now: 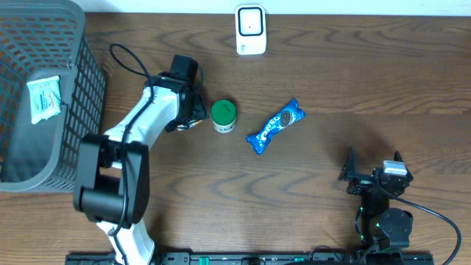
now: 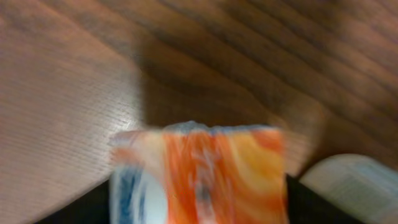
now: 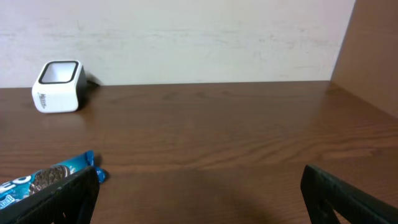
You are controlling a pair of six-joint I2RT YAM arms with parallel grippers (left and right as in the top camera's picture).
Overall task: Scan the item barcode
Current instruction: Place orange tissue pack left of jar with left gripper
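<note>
Jaws spread wide on the right gripper, well right of the green-lidded jar. Just left of that jar the orange packet lies between the jaws of the left gripper; pinched or loose, I cannot tell.

White left arm, black joints

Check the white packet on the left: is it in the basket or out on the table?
In. The overhead view shows the white packet lying within the grey mesh basket.
</note>
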